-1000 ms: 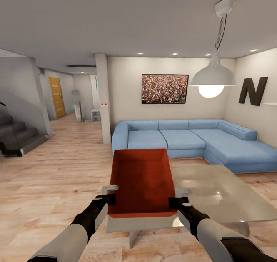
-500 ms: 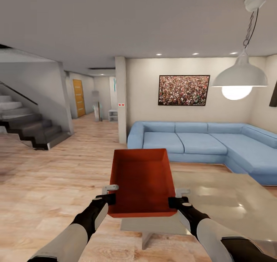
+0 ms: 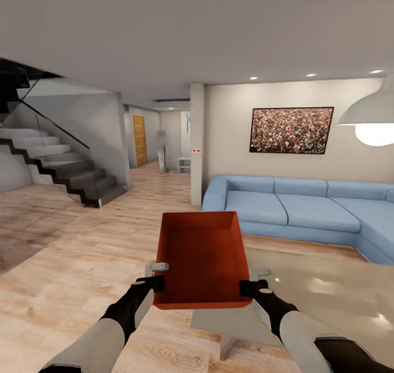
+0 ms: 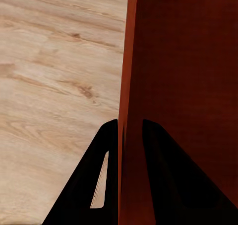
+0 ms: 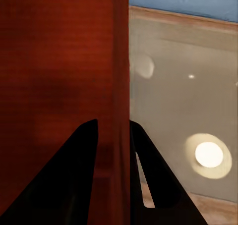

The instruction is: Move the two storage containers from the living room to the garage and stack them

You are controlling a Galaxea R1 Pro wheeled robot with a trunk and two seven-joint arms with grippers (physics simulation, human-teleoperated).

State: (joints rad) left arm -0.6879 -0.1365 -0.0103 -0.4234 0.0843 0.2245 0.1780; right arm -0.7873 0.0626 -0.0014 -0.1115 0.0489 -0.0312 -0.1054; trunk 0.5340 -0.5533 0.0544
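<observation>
Between your two arms, the orange-red rectangular open-topped storage container [image 3: 201,259] hangs in the air over the light wood-plank floor [image 3: 71,274] and the near edge of the glossy grey glass worktop [image 3: 323,291]. Your left tool [image 3: 158,282] is clamped on the container's left wall near its closest corner; in the left wrist view the two dark fingers [image 4: 101,185] straddle that wall [image 4: 130,86], one inside and one outside. Your right tool [image 3: 246,288] grips the right wall likewise, its fingers [image 5: 148,180] either side of the wall [image 5: 119,86]. Beyond the container stand a blue corner sofa [image 3: 295,208], a grey staircase [image 3: 60,165] and a framed wall picture [image 3: 291,130].
</observation>
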